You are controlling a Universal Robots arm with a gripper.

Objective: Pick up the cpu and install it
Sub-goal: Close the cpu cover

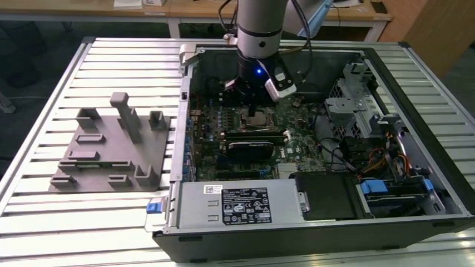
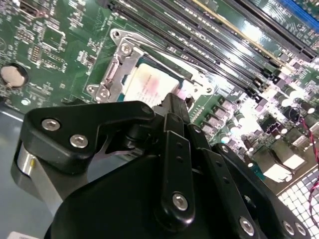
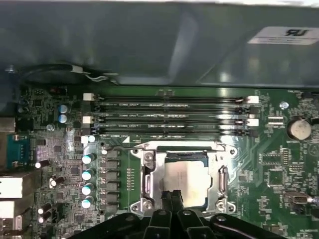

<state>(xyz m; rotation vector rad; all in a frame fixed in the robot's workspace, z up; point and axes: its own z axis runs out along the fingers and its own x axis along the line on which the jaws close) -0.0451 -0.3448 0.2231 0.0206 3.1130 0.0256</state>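
Cpu point(image 3: 188, 182) lies in the socket point(image 3: 149, 169), edge hidden by the closed, empty-looking gripper point(image 3: 173, 197).

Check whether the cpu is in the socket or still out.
In: the cpu lies flat inside the metal socket frame in both wrist views, with the gripper at its edge.

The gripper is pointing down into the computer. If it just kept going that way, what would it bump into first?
Most likely the cpu, the silvery square lying inside the metal-framed socket on the motherboard. In both wrist views the gripper sits right over its edge. How much gap remains is hard to judge.
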